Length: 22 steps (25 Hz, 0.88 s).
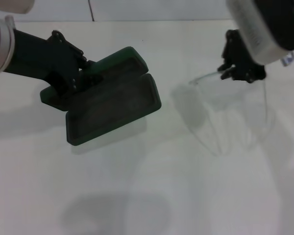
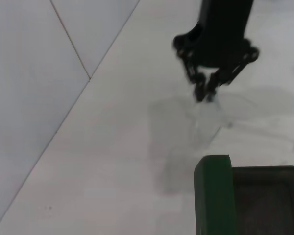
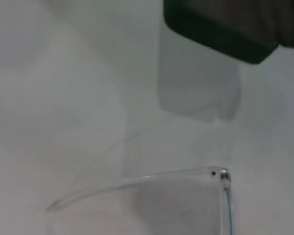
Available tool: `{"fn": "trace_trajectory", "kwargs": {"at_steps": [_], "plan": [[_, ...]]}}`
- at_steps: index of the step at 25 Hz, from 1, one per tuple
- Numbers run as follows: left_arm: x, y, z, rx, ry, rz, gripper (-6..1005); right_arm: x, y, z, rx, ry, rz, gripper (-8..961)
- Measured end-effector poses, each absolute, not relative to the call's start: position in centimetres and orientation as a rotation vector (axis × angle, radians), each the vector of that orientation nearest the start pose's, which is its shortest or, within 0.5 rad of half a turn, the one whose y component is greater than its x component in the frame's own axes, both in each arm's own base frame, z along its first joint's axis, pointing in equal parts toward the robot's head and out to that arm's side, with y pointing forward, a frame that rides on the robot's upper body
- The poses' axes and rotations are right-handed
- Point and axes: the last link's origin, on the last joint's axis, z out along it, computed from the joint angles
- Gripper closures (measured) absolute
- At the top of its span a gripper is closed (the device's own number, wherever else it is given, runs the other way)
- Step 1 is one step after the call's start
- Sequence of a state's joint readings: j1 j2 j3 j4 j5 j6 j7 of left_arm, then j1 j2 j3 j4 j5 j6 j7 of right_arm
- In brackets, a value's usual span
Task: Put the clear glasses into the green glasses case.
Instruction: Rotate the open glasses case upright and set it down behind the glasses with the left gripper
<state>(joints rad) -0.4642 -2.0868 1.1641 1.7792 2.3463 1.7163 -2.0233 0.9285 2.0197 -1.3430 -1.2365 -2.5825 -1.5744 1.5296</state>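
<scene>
Right gripper [image 1: 233,71] first: its dark fingers are pinched together on the front of the clear glasses [image 1: 245,115], and the frame looks lifted, hanging below it with faint shadows falling on the white bench [image 1: 147,196]. The glasses are barely there to the eye, colourless and see-through; in the right wrist view a curved temple and a small metal hinge [image 3: 224,175] are the plainest parts. Across on the robot's left, the left gripper [image 1: 76,73] is on the outer rim of the green glasses case [image 1: 112,100], opposite the hinge, its fingers clamped there. The case is held up in the air, wide open, dark green shell, dark lining facing up, well apart from the glasses. So I read this as the carry step: glasses picked up, not yet in the case. The next move calls for a sideways travel toward the robot's left, lining the frame's long side with the tray, then a gentle lowering into the lining. The grip on the front looks slight, so the frame may swing.
</scene>
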Motion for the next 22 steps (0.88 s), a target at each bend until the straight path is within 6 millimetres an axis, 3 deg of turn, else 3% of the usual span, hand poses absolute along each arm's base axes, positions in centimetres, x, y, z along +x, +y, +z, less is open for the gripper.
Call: {"fn": "trace_trajectory", "kwargs": {"at_steps": [5, 10, 16, 22], "plan": [[-13.1, 32.7, 7.3, -2.734, -0.111, 0.191, 808, 11.0, 38.3, 4.9, -2.746, -0.610, -0.585, 884], [-13.2, 32.7, 6.5, -2.745, -0.098, 0.262, 808, 12.3, 35.6, 8.4, -2.727, -0.461, -0.329, 885], [-11.0, 33.1, 3.5, -2.802, -0.025, 0.315, 808, 15.3, 30.7, 12.3, -2.706, -0.299, -0.128, 887], [-9.3, 33.8, 0.4, -2.832, 0.015, 0.381, 808, 17.8, 26.8, 17.7, -2.633, -0.176, 0.204, 891]]}}
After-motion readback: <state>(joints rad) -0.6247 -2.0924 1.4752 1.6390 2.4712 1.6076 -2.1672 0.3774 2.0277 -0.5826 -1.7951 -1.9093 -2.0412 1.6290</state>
